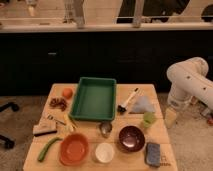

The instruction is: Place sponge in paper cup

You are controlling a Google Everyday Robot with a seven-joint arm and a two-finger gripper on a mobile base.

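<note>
The blue-grey sponge point(153, 153) lies flat at the table's front right corner. The white paper cup point(104, 152) stands upright at the front middle, between the orange bowl point(74, 149) and the dark bowl point(131, 138). My white arm hangs off the table's right side. Its gripper point(170, 117) points down beside the right table edge, level with the pale green cup point(148, 120). It is well behind the sponge and touches nothing.
A green tray point(95, 97) fills the table's middle. A metal cup point(105, 129) stands in front of it. A folded cloth point(143, 104) and a brush point(127, 100) lie at the right. An orange fruit point(67, 92), a scrub brush point(45, 130) and a green vegetable point(47, 149) lie at the left.
</note>
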